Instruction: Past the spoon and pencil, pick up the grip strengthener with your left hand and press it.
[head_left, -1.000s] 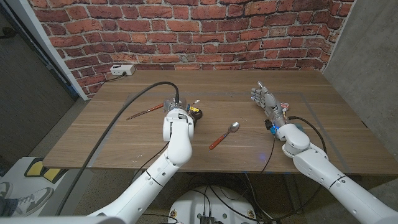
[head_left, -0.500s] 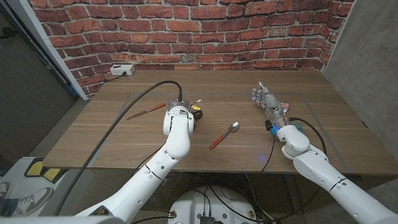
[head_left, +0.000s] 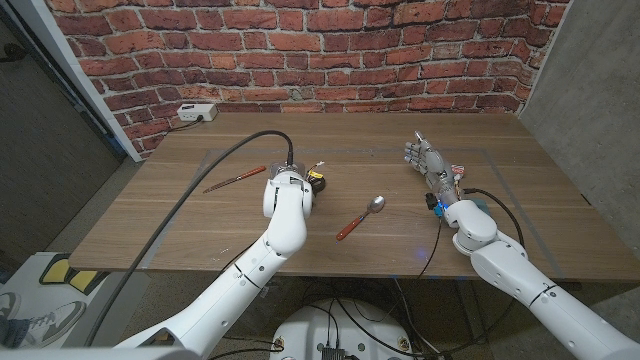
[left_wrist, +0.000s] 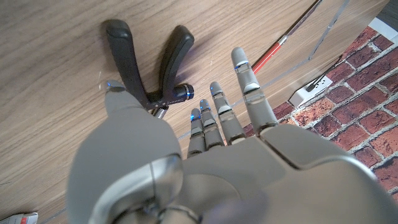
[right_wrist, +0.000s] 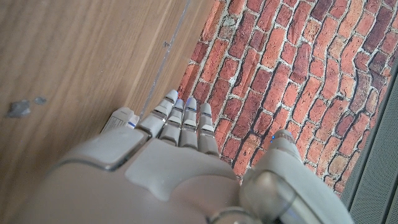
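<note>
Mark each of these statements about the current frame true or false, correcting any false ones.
1. The left hand already holds the grip strengthener. False: its fingers are spread above it, and the strengthener lies on the table.
2. The spoon lies between the two arms. True.
3. The pencil lies right of the spoon. False: it lies to the left, beyond the left arm.
4. The right hand holds nothing. True.
5. The spoon has a reddish handle. True.
</note>
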